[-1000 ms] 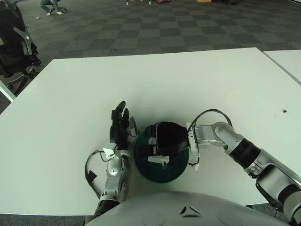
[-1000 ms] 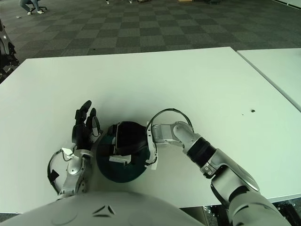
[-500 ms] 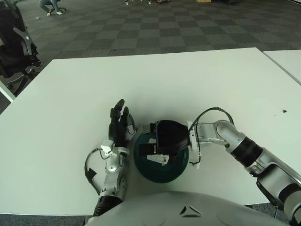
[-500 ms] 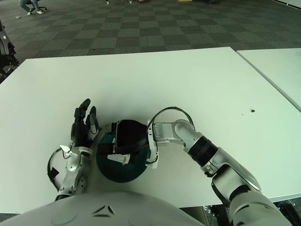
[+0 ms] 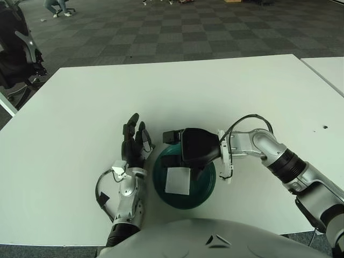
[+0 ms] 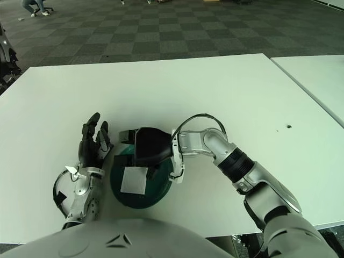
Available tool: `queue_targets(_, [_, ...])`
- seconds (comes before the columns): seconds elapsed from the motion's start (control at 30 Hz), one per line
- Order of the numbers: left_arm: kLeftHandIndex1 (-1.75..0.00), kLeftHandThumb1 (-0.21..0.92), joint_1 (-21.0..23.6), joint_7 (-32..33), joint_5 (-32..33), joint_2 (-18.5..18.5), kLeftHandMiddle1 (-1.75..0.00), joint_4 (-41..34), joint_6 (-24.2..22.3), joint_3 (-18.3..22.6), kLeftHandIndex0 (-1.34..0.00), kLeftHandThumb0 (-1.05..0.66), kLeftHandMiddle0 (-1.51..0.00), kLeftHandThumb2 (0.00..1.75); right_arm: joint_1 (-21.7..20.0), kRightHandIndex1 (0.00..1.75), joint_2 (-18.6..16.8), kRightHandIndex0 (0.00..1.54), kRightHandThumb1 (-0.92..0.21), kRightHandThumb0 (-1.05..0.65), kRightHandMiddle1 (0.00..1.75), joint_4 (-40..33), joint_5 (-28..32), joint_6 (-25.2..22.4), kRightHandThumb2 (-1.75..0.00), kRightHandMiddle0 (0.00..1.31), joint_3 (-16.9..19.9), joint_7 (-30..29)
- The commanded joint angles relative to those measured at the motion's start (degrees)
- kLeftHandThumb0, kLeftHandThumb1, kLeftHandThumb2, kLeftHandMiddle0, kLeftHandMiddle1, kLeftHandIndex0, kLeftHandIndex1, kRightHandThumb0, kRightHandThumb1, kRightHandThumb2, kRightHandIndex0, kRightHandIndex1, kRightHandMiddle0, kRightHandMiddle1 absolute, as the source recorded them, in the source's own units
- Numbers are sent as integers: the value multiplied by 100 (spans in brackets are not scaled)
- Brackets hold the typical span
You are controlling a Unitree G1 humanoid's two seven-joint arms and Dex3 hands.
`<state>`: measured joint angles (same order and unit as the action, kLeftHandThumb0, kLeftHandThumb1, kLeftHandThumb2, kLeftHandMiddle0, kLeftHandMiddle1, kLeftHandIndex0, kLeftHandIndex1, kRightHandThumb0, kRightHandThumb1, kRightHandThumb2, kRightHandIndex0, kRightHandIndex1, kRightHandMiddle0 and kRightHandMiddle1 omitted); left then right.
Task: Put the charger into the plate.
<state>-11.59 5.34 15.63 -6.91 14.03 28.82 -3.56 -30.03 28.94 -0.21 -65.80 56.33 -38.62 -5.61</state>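
White table (image 5: 215, 91) | plate (image 5: 201, 193): charger (image 5: 177, 180) inside | right hand (image 5: 185, 150) empty, relaxed | left hand (image 5: 133, 145) spread

white table (image 5: 215, 91) over dark checkered floor (image 5: 177, 32). dark green plate (image 5: 207, 185) sits on table near front edge. second white table (image 5: 328, 70) at right.

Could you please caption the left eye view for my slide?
White charger lying in the dark green plate, right hand open just above it, left hand open beside the plate.
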Motion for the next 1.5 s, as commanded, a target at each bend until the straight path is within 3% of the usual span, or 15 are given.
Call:
queue_targets(0.0, [-79, 92, -375, 169, -48, -737, -3, 583, 89, 10, 0, -67, -38, 101, -205, 106, 58, 26, -92, -105, 79, 75, 123, 53, -91, 0, 137, 2])
queue_targets(0.07, [-79, 92, -385, 205, -38, -778, -3, 572, 132, -1, 0, -66, -38, 102, -247, 100, 64, 26, -92, -105, 76, 140, 92, 77, -92, 0, 195, -138])
queue_targets(0.23, [-76, 92, -384, 217, 188, -966, -2, 582, 259, 13, 0, -65, -37, 105, -258, 43, 97, 34, -92, -105, 54, 243, 59, 96, -98, 0, 371, -480])
queue_targets(0.43, [-73, 92, -340, 280, 457, -1137, -1, 609, 337, 91, 0, -64, -35, 103, -269, 16, 62, 37, -92, -104, 42, 581, 714, 201, -103, 0, 410, -196])
queue_targets(0.7, [-74, 92, -334, 328, 205, -1089, -1, 752, 853, 9, 0, -66, -37, 96, -257, 5, -178, 34, -92, -102, 39, 1550, 1834, 389, -103, 0, 441, -38])
queue_targets(0.77, [-74, 92, -576, 272, 78, -961, -2, 492, 946, -128, 0, -67, -38, 95, -280, 4, -268, 34, -92, -102, 42, 1916, 2301, 448, -101, 0, 507, -17])
queue_targets(0.87, [-75, 92, -674, -73, 98, -458, -2, 439, 807, -105, 0, -70, -39, 93, -464, 3, -245, 33, -92, -101, 46, 2610, 3625, 535, -97, 0, 655, 361])
queue_targets(0.93, [-75, 92, -514, -208, 164, -256, -1, 612, 454, -50, 0, -73, -38, 91, -350, 2, -235, 31, -92, -99, 47, 2654, 4657, 283, -93, 0, 758, 744])
queue_targets(1.07, [-76, 92, -519, -174, 33, -176, 0, 587, 262, -50, 0, -75, -34, 89, -210, 0, -329, 27, -92, -97, 47, 2542, 5628, -98, -88, 0, 827, 1220])
queue_targets(1.2, [-76, 92, -467, -108, -213, -76, 0, 760, 279, -11, 0, -77, -31, 90, -190, 0, -1069, 24, -92, -97, 36, 4002, 6575, -385, -84, 0, 1236, 1856])
queue_targets(1.3, [-75, 92, -478, -128, -272, -41, 0, 764, 274, 1, 0, -77, -30, 91, 49, 0, -1114, 23, -92, -98, 28, 3756, 7018, -476, -82, 0, 1393, 1922])
queue_targets(1.47, [-73, 92, -549, -136, -458, 7, 0, 694, 330, -20, 0, -78, -29, 92, 982, 0, -1161, 18, -92, -99, 18, 2972, 7576, -877, -82, 0, 1652, 1793])
